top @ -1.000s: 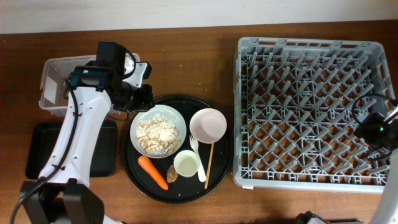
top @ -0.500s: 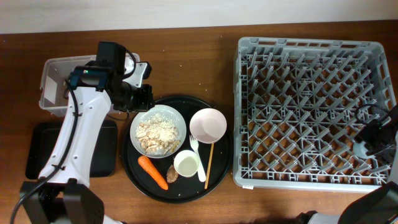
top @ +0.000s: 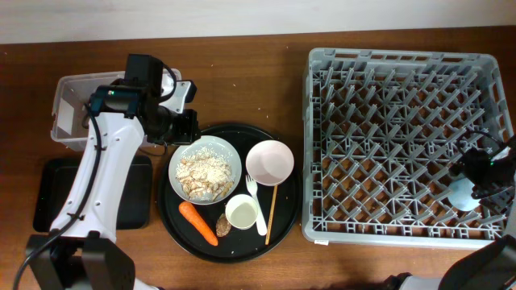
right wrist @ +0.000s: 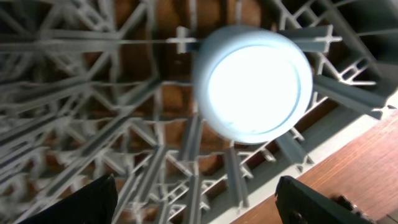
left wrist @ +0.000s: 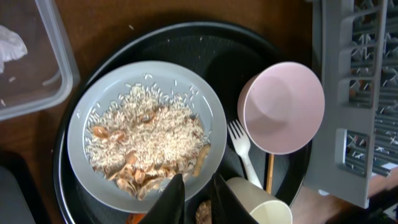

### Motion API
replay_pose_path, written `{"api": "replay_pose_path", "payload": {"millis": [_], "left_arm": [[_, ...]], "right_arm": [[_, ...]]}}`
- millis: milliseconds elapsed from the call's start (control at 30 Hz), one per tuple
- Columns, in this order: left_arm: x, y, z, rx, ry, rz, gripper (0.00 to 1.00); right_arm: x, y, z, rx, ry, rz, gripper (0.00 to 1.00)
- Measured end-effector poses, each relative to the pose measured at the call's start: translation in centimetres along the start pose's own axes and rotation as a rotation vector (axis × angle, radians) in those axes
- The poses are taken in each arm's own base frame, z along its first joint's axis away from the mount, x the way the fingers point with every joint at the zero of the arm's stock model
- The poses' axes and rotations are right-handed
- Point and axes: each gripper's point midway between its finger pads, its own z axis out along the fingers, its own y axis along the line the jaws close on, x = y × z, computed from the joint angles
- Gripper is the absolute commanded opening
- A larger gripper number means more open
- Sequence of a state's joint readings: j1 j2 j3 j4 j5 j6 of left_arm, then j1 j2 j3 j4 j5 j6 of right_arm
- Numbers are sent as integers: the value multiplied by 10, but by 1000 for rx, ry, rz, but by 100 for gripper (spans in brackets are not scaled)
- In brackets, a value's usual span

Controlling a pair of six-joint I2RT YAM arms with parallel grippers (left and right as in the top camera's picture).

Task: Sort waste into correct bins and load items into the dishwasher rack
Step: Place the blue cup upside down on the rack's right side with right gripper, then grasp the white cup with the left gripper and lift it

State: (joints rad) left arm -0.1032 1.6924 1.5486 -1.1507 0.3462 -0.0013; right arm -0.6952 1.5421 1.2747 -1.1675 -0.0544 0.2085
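1. Change: a second ago the right arm covered the near right corner of the dishwasher rack [top: 403,55]. The light blue cup [right wrist: 252,87] now shows there, base up among the pegs.
2. The right gripper [right wrist: 194,183] hangs above the cup with its jaws wide, one finger at each lower corner of the wrist view. Neither finger touches the cup. Judgement: the cup has been let go, so one item is loaded.
3. The left arm has not moved across the pictures. The left gripper [left wrist: 198,183] hovers over the white plate [left wrist: 78,124], jaws narrow with nothing between them.
4. Left to do, all on the round black tray [top: 286,217]:
   - the plate, carrying the food scraps [left wrist: 146,143]
   - the pink bowl [left wrist: 283,106]
   - the white cup [left wrist: 261,208]
   - the fork [left wrist: 239,146]
   - the wooden stick [left wrist: 268,171]
   - the carrot [top: 197,223]
   - the pit [top: 222,225]
5. The tissue [left wrist: 12,43] lies in the clear tub [top: 68,89] on the bench [top: 242,72]. The shallow black tray [top: 48,193] sits just in front of the tub.
6. Hidden or unclear:
   - The red wrapper is not seen in any view.
   - The left arm covers part of the tub and part of the shallow tray.
   - The right wrist view is blurred, so I cannot tell whether the cup sits over a peg or between pegs.
   - The overhead frame edge cuts off the right arm.
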Motion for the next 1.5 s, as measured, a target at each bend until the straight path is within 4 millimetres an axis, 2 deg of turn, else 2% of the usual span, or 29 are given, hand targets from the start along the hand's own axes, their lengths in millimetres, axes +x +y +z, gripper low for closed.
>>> {"api": "replay_pose_path", "payload": {"millis": [100, 200, 367, 400, 533, 600, 667, 800, 900, 967, 1033, 1100, 1200, 1400, 1500], "left_arm": [[4, 0, 0, 0, 15, -5, 16], [7, 0, 0, 0, 27, -10, 26], [16, -8, 2, 6, 65, 0, 34], [20, -14, 4, 11, 81, 12, 34], [47, -38, 18, 25, 184, 65, 35], [70, -51, 29, 31, 264, 99, 35], [93, -59, 40, 33, 336, 127, 35], [131, -58, 60, 25, 442, 139, 35], [143, -54, 69, 21, 469, 132, 34], [146, -51, 75, 19, 467, 124, 33], [149, -48, 83, 17, 462, 112, 26], [152, -46, 88, 15, 459, 99, 12], [154, -44, 93, 14, 456, 94, 1], [152, -44, 93, 13, 447, 91, 0], [144, -47, 85, 14, 439, 90, 0]], "right_arm": [[1, 17, -22, -86, 15, -38, 84], [5, 41, -43, -185, 17, -121, 84], [52, 96, -69, -335, 70, -388, 87], [69, 110, -72, -359, 101, -466, 87], [102, 142, -75, -393, 150, -636, 87], [120, 156, -76, -401, 169, -728, 87], [129, 161, -75, -394, 176, -773, 87], [135, 163, -74, -364, 177, -815, 87], [134, 162, -73, -355, 174, -815, 88], [134, 162, -73, -352, 173, -816, 88], [134, 162, -73, -351, 172, -816, 88], [133, 161, -73, -348, 172, -817, 88], [133, 161, -73, -348, 171, -816, 88], [133, 161, -73, -344, 170, -816, 88], [133, 161, -73, -344, 170, -816, 89]]}}
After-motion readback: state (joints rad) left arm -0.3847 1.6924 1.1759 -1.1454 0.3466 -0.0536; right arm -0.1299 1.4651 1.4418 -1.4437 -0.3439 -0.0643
